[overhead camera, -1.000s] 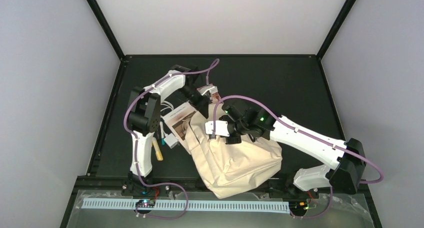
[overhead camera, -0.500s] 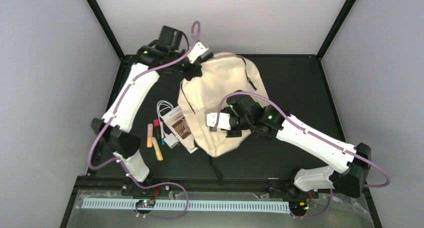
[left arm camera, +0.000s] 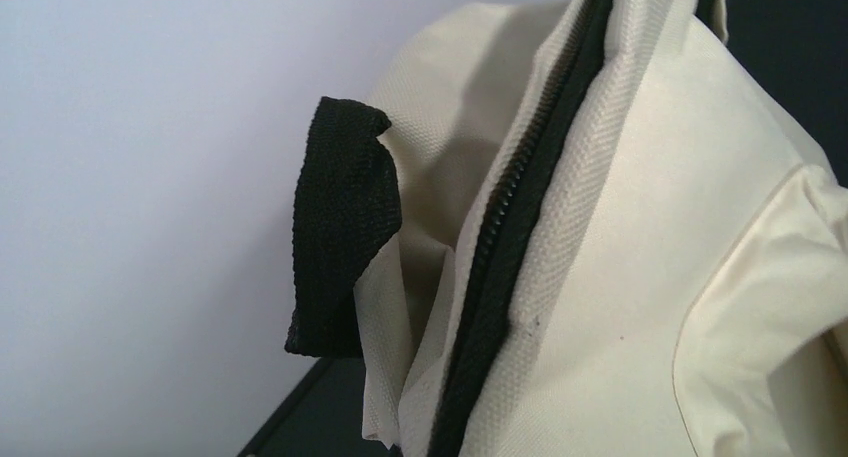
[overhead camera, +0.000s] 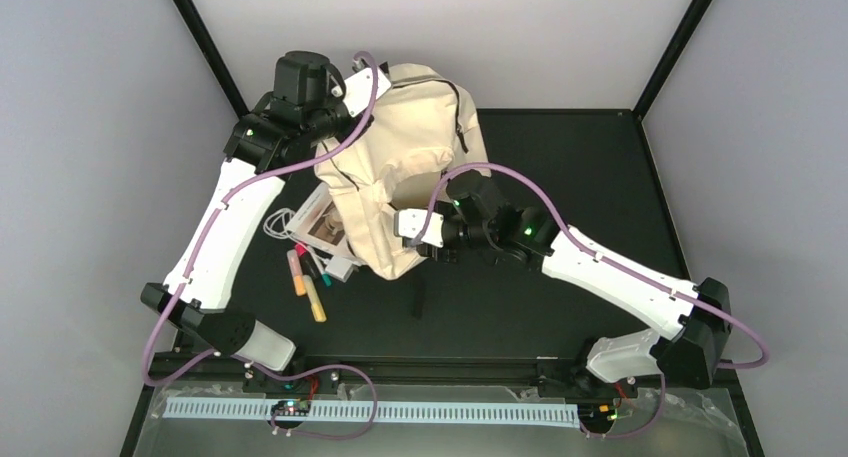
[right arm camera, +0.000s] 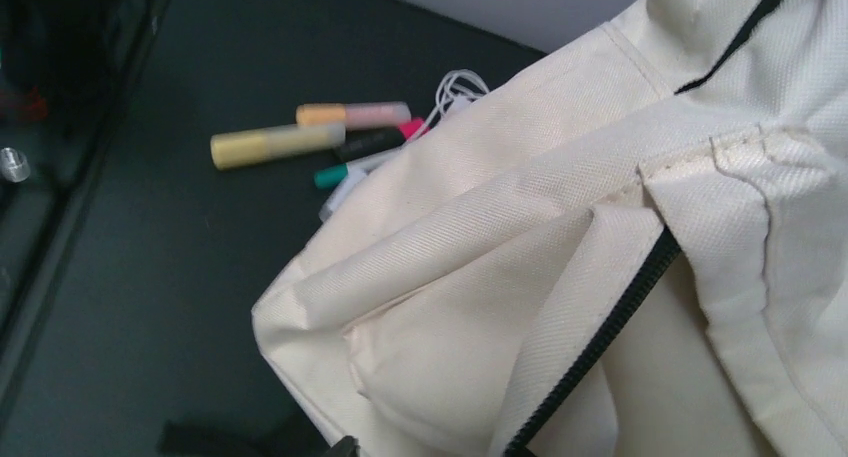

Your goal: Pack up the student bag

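Observation:
The student bag (overhead camera: 400,167) is a cream fabric backpack with dark zippers. It hangs lifted at the back left of the table, and its lower end droops over a booklet. My left gripper (overhead camera: 352,89) is high at the bag's top edge and shut on it. Its fingers are hidden in the left wrist view, which shows the bag's cloth (left arm camera: 640,277), a zipper (left arm camera: 510,237) and a black strap loop (left arm camera: 340,227). My right gripper (overhead camera: 402,231) is open at the bag's lower front. The right wrist view shows the bag (right arm camera: 520,257) and a zipper (right arm camera: 600,347) close up.
Several markers (overhead camera: 306,280) lie on the black table left of the bag, also in the right wrist view (right arm camera: 275,145). A white cable (overhead camera: 280,222) and a booklet (overhead camera: 322,222) lie partly under the bag. A black strap (overhead camera: 420,299) trails on the table.
My left arm has carried the bag's top higher and further to the back left. The bag now hangs longer and narrower. My right gripper has shifted a little left with it.

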Tool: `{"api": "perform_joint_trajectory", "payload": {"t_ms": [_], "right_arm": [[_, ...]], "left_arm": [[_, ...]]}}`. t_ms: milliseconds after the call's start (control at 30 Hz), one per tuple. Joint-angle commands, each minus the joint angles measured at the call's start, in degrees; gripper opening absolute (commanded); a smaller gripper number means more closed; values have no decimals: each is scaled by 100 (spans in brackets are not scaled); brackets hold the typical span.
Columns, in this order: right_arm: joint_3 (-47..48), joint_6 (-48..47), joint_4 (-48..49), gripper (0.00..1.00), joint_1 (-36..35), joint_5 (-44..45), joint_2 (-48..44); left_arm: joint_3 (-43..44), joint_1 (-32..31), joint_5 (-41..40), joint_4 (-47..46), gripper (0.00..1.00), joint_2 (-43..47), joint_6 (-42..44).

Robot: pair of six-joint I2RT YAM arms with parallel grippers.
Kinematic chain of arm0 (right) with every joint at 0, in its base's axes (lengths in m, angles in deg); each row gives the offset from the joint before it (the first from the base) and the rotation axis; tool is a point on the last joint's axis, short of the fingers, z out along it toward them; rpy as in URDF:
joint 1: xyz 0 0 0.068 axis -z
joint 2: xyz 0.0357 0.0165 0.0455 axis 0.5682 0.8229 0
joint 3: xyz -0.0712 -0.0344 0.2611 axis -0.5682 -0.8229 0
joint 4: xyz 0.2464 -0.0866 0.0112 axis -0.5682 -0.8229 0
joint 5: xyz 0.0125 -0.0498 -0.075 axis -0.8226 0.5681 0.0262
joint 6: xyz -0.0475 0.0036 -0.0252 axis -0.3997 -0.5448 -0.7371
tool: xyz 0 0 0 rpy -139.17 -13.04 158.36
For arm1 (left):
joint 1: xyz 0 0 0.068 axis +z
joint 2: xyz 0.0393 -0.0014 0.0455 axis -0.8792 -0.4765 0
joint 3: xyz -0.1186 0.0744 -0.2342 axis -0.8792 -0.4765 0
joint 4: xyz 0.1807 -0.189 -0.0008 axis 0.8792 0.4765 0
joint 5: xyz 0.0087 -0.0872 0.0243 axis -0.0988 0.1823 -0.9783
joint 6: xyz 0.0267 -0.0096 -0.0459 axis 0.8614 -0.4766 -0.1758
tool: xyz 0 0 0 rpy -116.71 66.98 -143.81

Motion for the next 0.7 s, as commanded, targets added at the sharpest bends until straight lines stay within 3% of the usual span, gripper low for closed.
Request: {"api": "perform_joint_trajectory", "payload": {"t_ms": [0, 133, 267, 500, 667], "right_arm": [[-117, 572, 276, 45, -50, -631, -137], [-306, 919, 929, 63, -50, -932, -491], [-582, 1616, 1602, 73, -48, -1105, -818], [-814, 2758, 2304, 74, -47, -717, -1151], [-613, 3607, 2378, 70, -52, -73, -693]], "left_arm": [[285, 98, -805, -1615, 2, 395, 408], [653, 102, -412, -1292, 1, 337, 137], [924, 129, -786, -1532, 2, 259, 174], [1810, 297, -1232, -1775, 1, 22, 514], [1761, 758, -1498, -1698, 2, -15, 590]]}}
